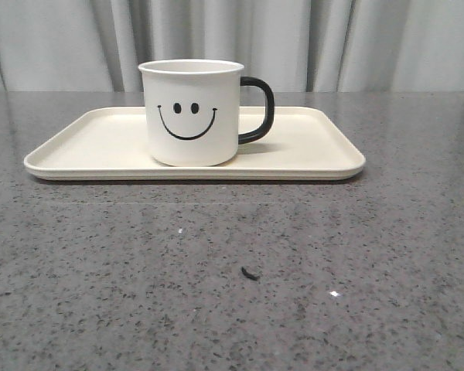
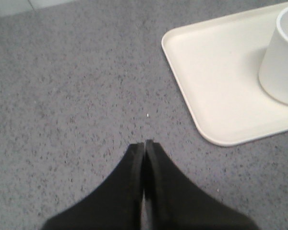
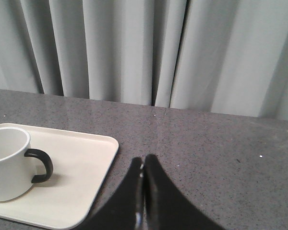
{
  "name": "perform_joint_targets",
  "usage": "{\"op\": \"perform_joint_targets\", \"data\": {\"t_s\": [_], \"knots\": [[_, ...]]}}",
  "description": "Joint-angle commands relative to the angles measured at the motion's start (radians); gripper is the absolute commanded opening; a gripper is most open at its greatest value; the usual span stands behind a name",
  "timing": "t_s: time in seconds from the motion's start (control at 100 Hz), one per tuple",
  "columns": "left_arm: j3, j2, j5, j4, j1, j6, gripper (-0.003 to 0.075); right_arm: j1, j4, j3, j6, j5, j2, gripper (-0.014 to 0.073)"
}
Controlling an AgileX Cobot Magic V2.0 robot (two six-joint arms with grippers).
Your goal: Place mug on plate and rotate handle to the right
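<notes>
Mug upright on plate, handle already pointing right

On the grey bench (image 1: 232,278), both pincers rest pressed together, empty: left pincer (image 2: 144,143), right pincer (image 3: 143,163). Farther back, the plate (image 1: 309,158) carries the mug (image 1: 192,112): probably rigid, glossy, slippery; take it across the rim or by the handle (image 1: 259,110). Only a smiley print, no writing.

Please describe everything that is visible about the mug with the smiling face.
The mug is white, cylindrical and smooth, with a black smiley face on its front side. Its glossy black loop handle points to the right in the front view. It stands upright on the cream plate, near the middle. From what shows of the inside, it looks empty. Only the plate touches it; neither tool is near it.
</notes>
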Motion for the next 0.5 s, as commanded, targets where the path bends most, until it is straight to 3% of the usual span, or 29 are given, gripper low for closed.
{"op": "perform_joint_targets", "data": {"t_s": [0.0,0.31,0.49], "knots": [[-0.006,-0.024,-0.167,0.039,-0.020,-0.011,-0.0019,-0.007,0.003,-0.025,0.000,-0.068,0.004,-0.0088],[0.318,-0.230,-0.740,-0.012,0.055,-0.011,-0.0019,-0.007,0.003,-0.025,0.000,-0.068,0.004,-0.0088],[0.481,-0.376,-0.806,-0.198,0.203,-0.011,-0.0019,-0.007,0.003,-0.025,0.000,-0.068,0.004,-0.0088]]}}
